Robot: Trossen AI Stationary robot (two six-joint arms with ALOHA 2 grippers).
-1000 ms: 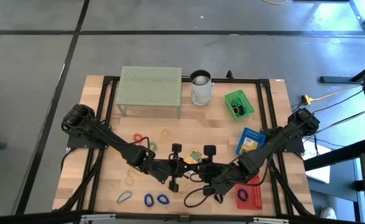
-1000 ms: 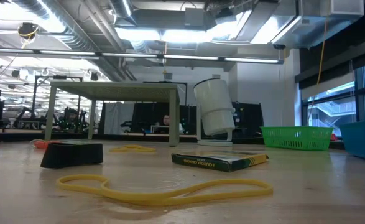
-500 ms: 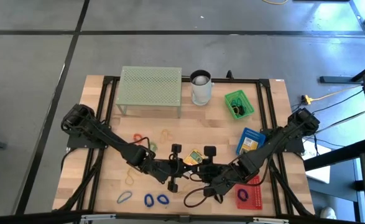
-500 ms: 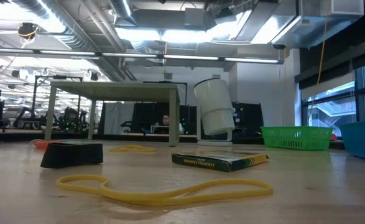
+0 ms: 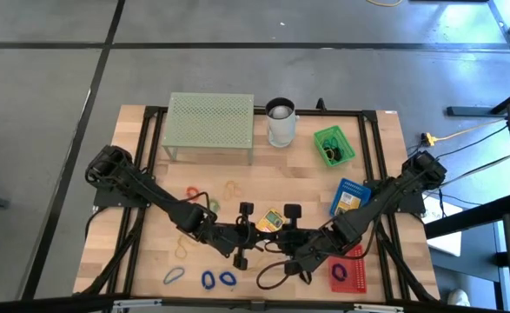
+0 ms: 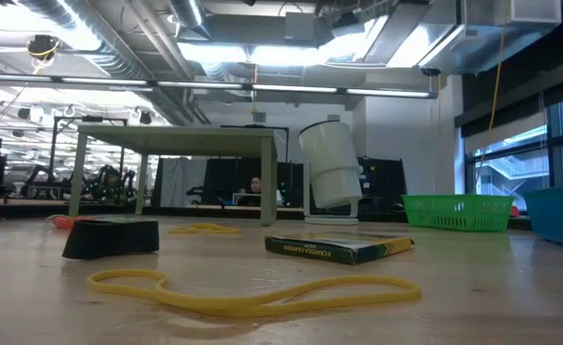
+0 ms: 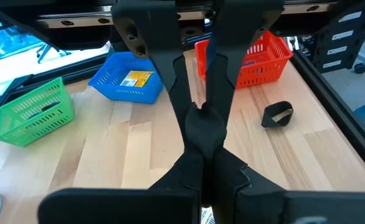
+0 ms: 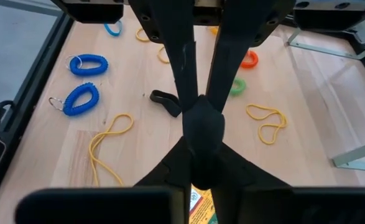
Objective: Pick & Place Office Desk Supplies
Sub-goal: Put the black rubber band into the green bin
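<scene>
On the wooden table (image 5: pixel 150 187), both pincers (image 5: pixel 248 239) (image 5: pixel 282 239) apparently closed near yellow card pack (image 5: pixel 270 220).

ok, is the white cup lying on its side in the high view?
No, the white cup stands upright with its open mouth facing the camera, right beside the pale green mesh stand.

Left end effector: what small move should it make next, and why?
Probably open its fingers to let go. The left end effector is shut and high over the table, tip to tip with the right end effector. A dark piece sits at its tips; I cannot tell what it is. Opening would release it, if it is held.
</scene>
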